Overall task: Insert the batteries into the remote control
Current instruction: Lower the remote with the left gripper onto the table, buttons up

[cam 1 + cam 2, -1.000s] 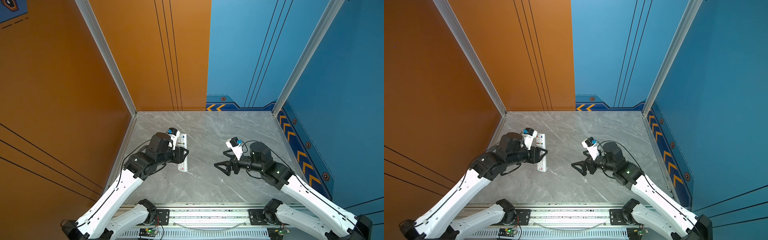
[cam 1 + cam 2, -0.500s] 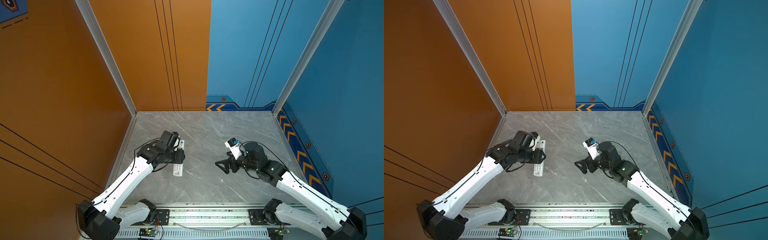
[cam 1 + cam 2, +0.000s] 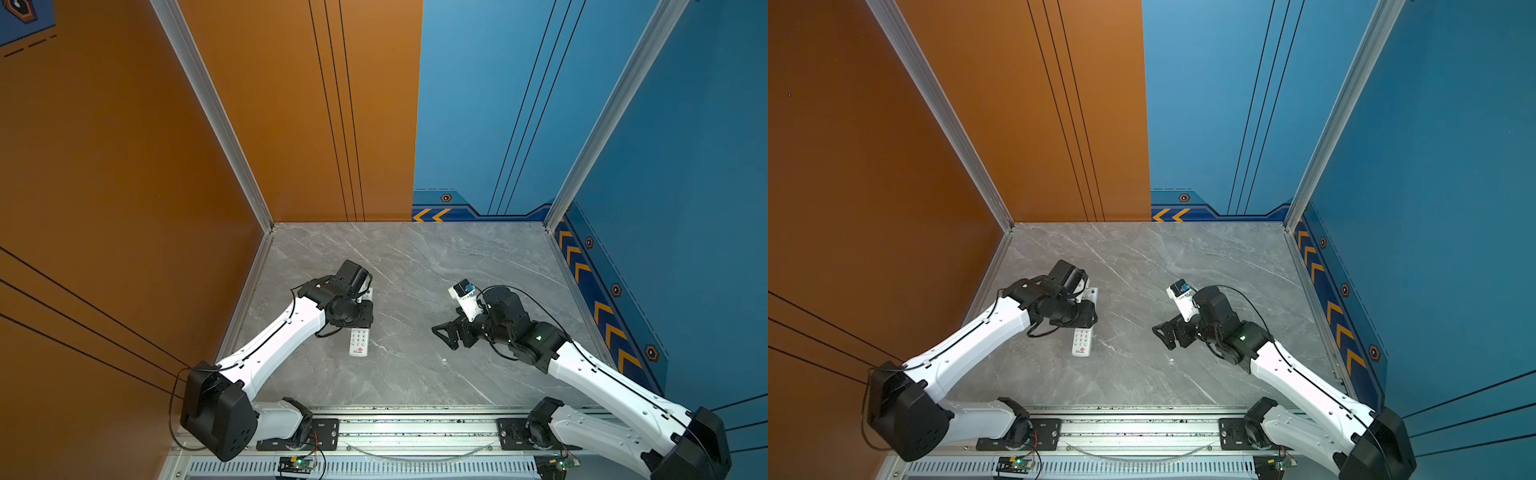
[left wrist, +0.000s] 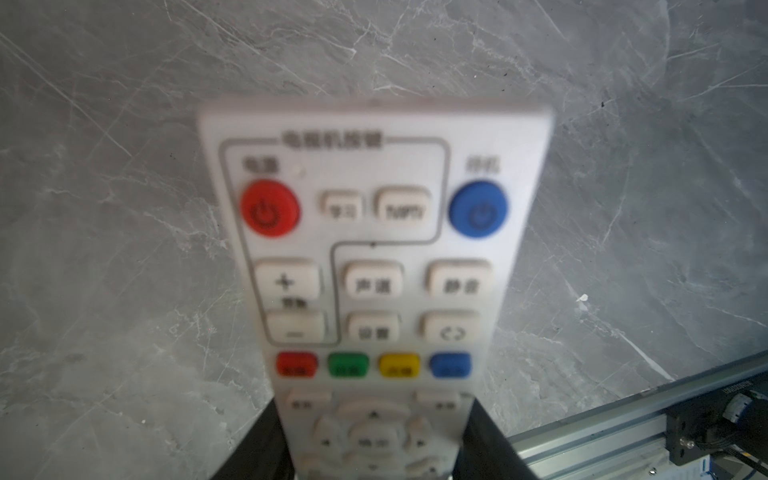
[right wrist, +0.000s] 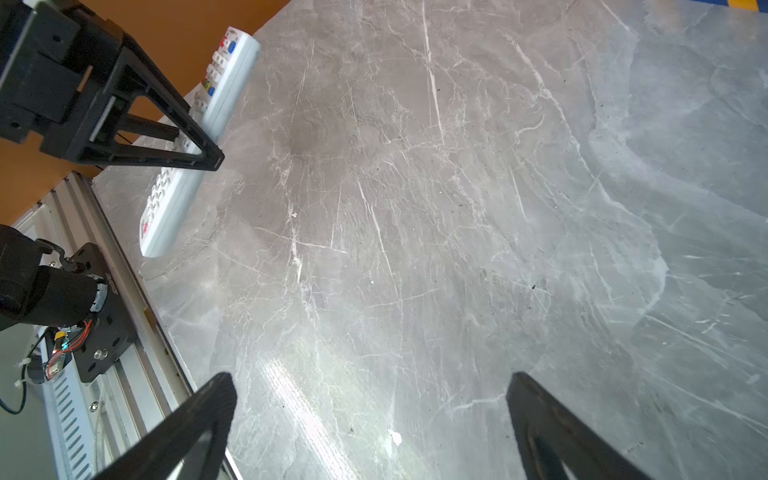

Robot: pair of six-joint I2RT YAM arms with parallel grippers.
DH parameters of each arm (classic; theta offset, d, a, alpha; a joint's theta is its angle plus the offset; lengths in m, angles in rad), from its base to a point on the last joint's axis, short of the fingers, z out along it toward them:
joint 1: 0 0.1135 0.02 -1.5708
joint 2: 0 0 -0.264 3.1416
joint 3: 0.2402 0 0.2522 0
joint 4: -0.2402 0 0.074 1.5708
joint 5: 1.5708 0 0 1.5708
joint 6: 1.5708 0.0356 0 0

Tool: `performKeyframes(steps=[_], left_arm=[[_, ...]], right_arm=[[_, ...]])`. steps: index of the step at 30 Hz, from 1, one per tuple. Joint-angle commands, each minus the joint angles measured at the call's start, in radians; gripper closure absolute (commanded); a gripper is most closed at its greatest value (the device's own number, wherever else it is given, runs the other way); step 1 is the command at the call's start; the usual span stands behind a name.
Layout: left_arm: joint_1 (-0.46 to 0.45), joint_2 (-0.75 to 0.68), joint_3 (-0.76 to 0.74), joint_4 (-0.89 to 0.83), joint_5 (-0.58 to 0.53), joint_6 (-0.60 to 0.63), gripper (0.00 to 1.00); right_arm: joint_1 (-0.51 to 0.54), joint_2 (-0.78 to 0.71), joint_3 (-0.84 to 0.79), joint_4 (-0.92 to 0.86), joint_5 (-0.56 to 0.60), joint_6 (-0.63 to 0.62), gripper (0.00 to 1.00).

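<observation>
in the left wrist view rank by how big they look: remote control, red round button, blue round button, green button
1. remote control
2. red round button and blue round button: they look alike, so no ranking between them
3. green button

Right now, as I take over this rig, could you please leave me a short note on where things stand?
Left gripper: shut on the remote control across its middle, buttons facing up, held above the table.
Right gripper: open, empty, hovering over the table.
The batteries: not in any view.
Done: remote control grasped.
Left: probably turn it over to reach the back, find both batteries, load them.
</observation>
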Motion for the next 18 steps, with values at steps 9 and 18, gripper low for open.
performKeyframes(steps=[9, 18], left_arm=[[-0.01, 0.134, -0.017, 0.07, 0.036, -0.042, 0.85], [-0.016, 0.223, -0.019, 0.077, 0.039, -0.071, 0.83]], right_arm=[[-0.012, -0.071, -0.042, -0.02, 0.017, 0.005, 0.0], [-0.018, -0.095, -0.056, -0.014, 0.003, 0.008, 0.0]])
